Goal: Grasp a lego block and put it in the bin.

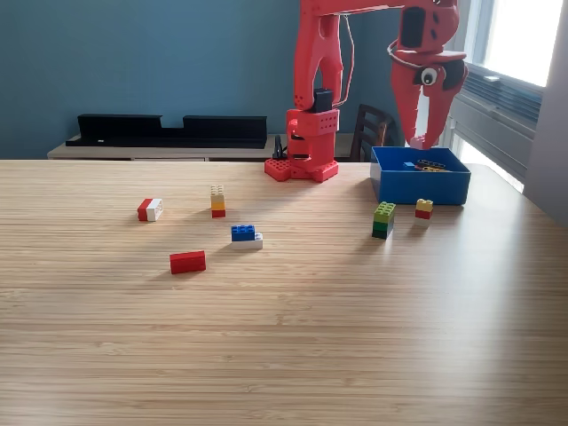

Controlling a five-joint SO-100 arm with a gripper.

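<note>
My red gripper (421, 140) hangs high at the exterior view's right, directly above the blue bin (417, 189). Its fingers taper to a point and pinch a small pale pink lego block, which barely shows at the tips. A few small blocks (428, 165) lie inside the bin. On the table lie a red-and-white block (150, 209), a yellow-orange-red stack (217, 201), a blue block on a white one (246, 235) and a red block (187, 262). A green stack (383, 219) and a yellow-and-red block (424, 209) stand just in front of the bin.
The arm's red base (302, 164) is fixed at the table's far edge, left of the bin. A black shelf (169, 130) runs along the blue wall behind. A dark chair back (371, 129) stands behind the table.
</note>
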